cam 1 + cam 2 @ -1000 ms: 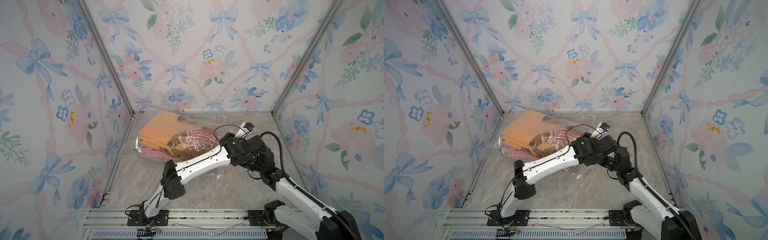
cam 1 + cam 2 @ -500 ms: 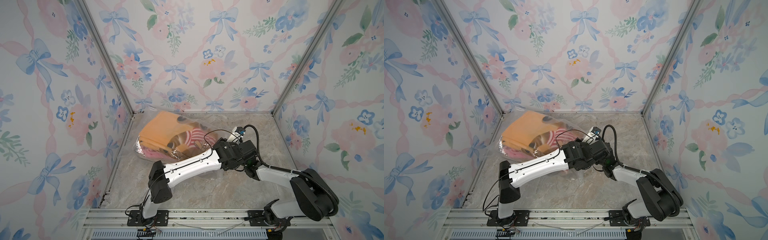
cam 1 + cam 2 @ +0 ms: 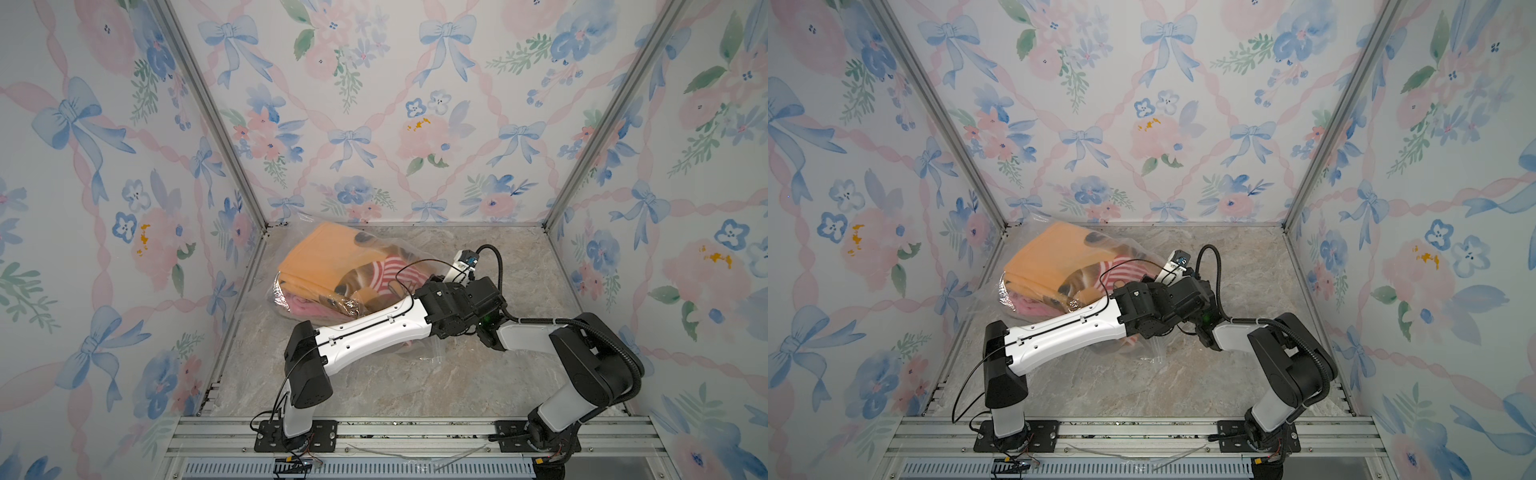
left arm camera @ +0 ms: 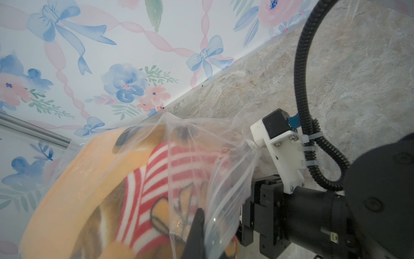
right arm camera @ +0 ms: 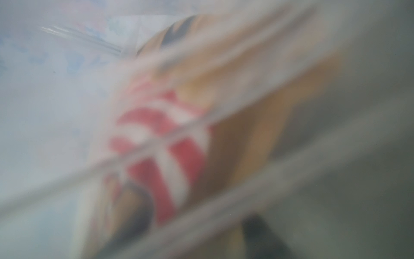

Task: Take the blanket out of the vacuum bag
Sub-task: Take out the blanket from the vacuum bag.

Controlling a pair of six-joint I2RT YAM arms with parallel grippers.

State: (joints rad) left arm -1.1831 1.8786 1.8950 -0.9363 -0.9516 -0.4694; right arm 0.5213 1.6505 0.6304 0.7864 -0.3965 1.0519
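Note:
The blanket [image 3: 316, 262] [image 3: 1046, 257] is orange with a red-and-white striped print and lies folded inside the clear vacuum bag [image 3: 434, 353] [image 3: 1156, 353] at the back left of the floor. In the left wrist view my left gripper [image 4: 198, 216] is shut on a fold of the bag's film [image 4: 224, 179] at its mouth, over the blanket [image 4: 78, 179]. The right gripper's black body [image 4: 268, 215] sits right beside it, its fingertips hidden behind the plastic. The right wrist view is blurred by film against the lens; striped blanket [image 5: 174, 139] and one dark finger [image 5: 257, 233] show.
Both arms cross low over the marble floor [image 3: 415, 386]; the left forearm [image 3: 365, 336] covers the bag's near end. Floral walls close three sides, and the bag's far corner is near the back wall [image 3: 374, 187]. The metal rail [image 3: 415, 432] runs along the front.
The right arm has folded down, its elbow swinging in to the left, bringing its gripper low to the bag's mouth. The left arm has shifted slightly, still pinching the film.

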